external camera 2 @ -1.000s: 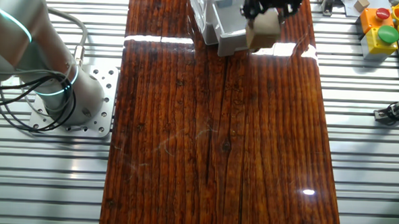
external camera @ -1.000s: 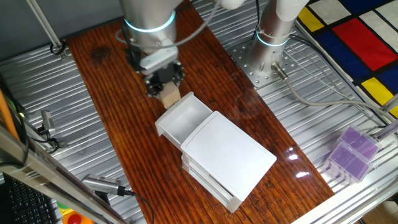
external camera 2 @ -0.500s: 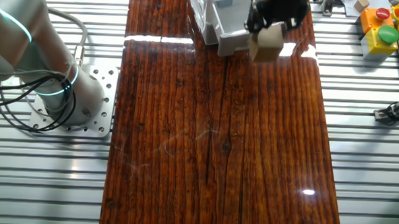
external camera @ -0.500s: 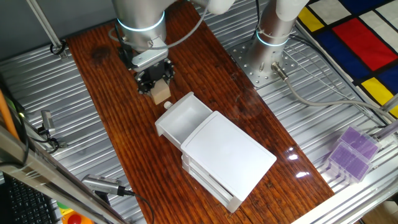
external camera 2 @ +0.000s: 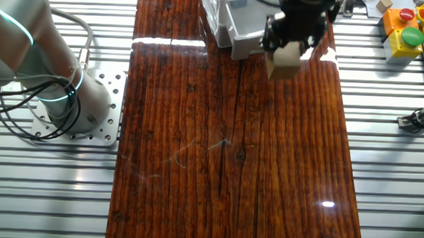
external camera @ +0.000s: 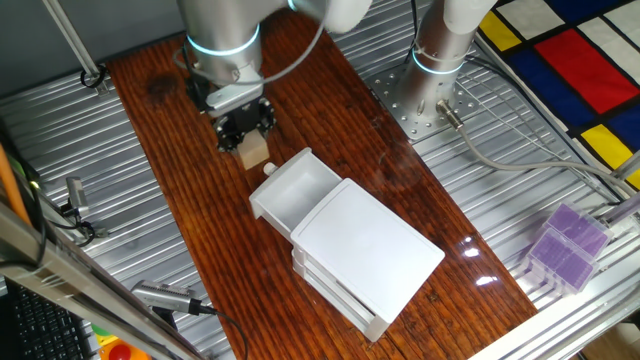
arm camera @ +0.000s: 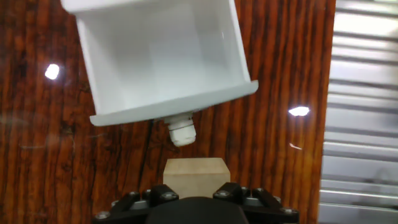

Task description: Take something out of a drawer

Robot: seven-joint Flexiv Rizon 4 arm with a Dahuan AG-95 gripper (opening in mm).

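1. The gripper (external camera: 250,143) is clamped on the tan block (external camera: 255,152); the block sticks out below the black fingers, seen also in the other fixed view (external camera 2: 285,59).
2. In the hand view the block (arm camera: 196,176) sits straight ahead of the gripper body, its top face and front edge showing, its rear part hidden by the black housing.
3. The block is outside the drawer (external camera: 292,191), over the wooden tabletop (external camera: 190,190); it is held well clear of the wood.
4. Just beyond the block, along the fingers' line, is the drawer's round white knob (arm camera: 181,132), near the block but apart from it.
5. Past the knob the drawer (arm camera: 165,59) stands pulled out of the white stacked box (external camera: 360,255), with only its white floor and walls visible inside.
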